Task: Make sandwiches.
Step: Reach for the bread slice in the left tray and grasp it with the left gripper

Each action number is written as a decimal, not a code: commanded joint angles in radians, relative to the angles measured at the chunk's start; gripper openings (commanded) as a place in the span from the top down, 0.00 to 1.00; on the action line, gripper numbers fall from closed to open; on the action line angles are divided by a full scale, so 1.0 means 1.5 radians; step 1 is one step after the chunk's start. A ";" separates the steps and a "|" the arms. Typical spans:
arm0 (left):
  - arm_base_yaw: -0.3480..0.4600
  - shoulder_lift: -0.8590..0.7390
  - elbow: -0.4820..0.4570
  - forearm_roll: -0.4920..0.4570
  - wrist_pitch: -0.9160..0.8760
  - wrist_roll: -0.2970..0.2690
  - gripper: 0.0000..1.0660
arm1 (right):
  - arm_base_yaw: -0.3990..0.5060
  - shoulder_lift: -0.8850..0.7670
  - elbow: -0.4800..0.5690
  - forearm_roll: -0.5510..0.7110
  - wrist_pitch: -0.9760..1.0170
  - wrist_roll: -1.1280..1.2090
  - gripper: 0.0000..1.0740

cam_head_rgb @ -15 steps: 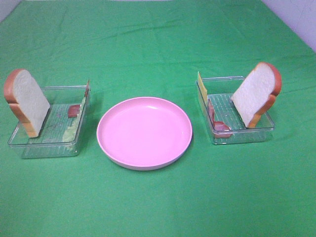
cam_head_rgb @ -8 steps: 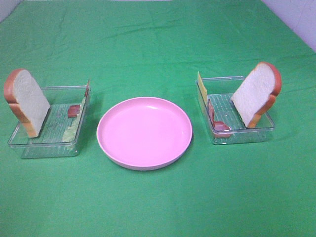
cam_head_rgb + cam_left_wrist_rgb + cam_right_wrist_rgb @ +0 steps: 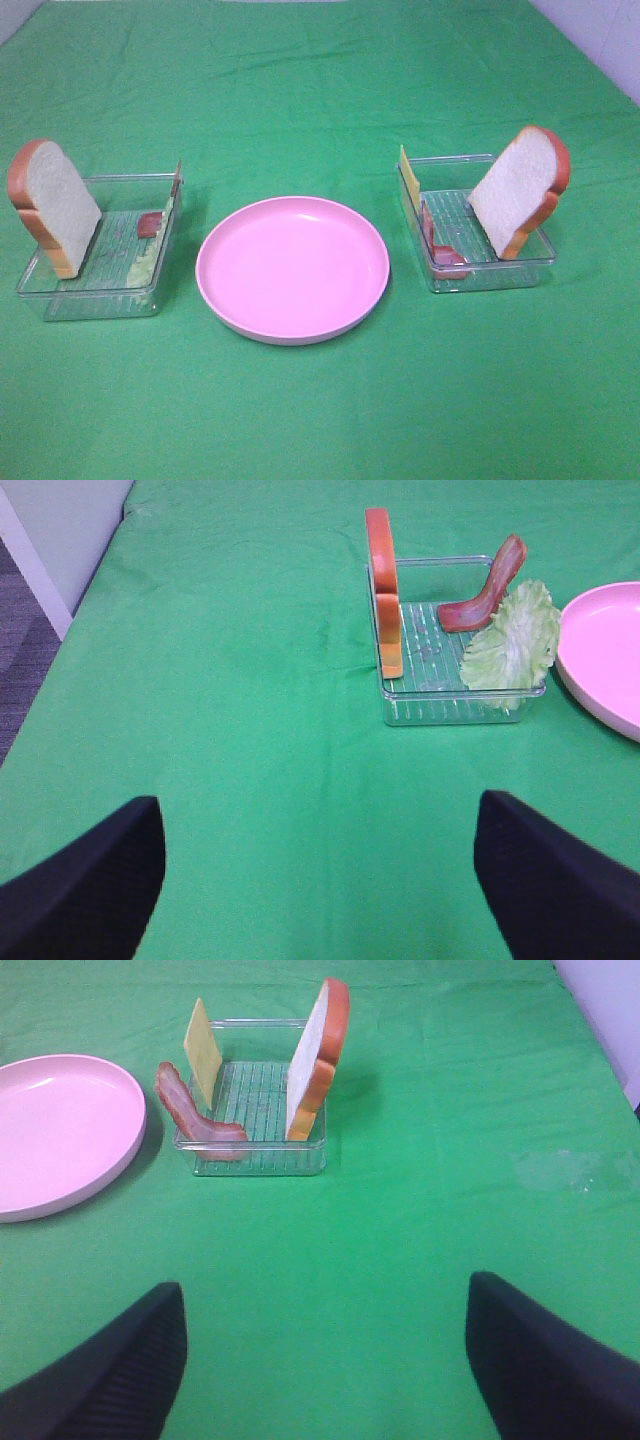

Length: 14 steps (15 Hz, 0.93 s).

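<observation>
No sandwich is stacked; the parts stand in two clear trays. In the left tray [image 3: 90, 300] a bread slice [image 3: 55, 205] stands upright, with pale green lettuce [image 3: 148, 262] and a bacon strip [image 3: 150, 224] leaning on the wall nearest the plate. In the right tray [image 3: 490, 278] stand a bread slice [image 3: 518, 190], a yellow cheese square [image 3: 409, 180] and a bacon strip [image 3: 440, 255]. My left gripper [image 3: 320, 880] is open and empty, well short of its tray [image 3: 450, 708]. My right gripper [image 3: 320, 1360] is open and empty, short of its tray [image 3: 260, 1160]. Neither gripper shows in the exterior view.
A round pink plate [image 3: 292, 265] sits between the trays and holds nothing. Green cloth covers the table. The table's left edge and the floor show in the left wrist view [image 3: 40, 600]. A wall shows at the far right [image 3: 600, 40].
</observation>
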 commanded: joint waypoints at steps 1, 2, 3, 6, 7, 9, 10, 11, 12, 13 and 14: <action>0.003 -0.014 0.002 -0.006 -0.006 0.000 0.25 | -0.003 -0.011 0.001 0.000 -0.007 0.006 0.31; 0.003 -0.014 0.002 -0.006 -0.006 0.000 0.25 | -0.003 -0.011 0.001 0.000 -0.007 0.006 0.31; 0.003 -0.013 0.002 -0.006 -0.007 0.000 0.25 | -0.003 -0.011 0.001 0.000 -0.007 0.006 0.31; 0.003 0.001 -0.004 -0.007 -0.011 -0.001 0.25 | -0.003 -0.011 0.001 0.000 -0.007 0.006 0.31; 0.003 0.032 -0.019 -0.003 -0.049 -0.001 0.25 | -0.003 -0.011 0.001 0.000 -0.007 0.006 0.31; 0.003 0.088 -0.026 -0.005 -0.130 -0.001 0.25 | -0.003 -0.011 0.001 0.000 -0.007 0.006 0.31; 0.003 0.141 -0.026 -0.010 -0.177 -0.001 0.25 | -0.003 -0.011 0.001 0.000 -0.007 0.006 0.31; 0.003 0.205 -0.031 -0.017 -0.214 -0.001 0.25 | -0.003 -0.011 0.001 0.000 -0.007 0.006 0.31; 0.003 0.266 -0.039 -0.022 -0.240 -0.001 0.25 | -0.003 -0.011 0.001 0.000 -0.007 0.006 0.31; 0.003 0.331 -0.055 -0.024 -0.251 -0.001 0.25 | -0.003 -0.011 0.001 0.000 -0.007 0.006 0.31; 0.003 0.398 -0.075 -0.026 -0.253 -0.001 0.25 | -0.003 -0.011 0.001 0.000 -0.007 0.006 0.31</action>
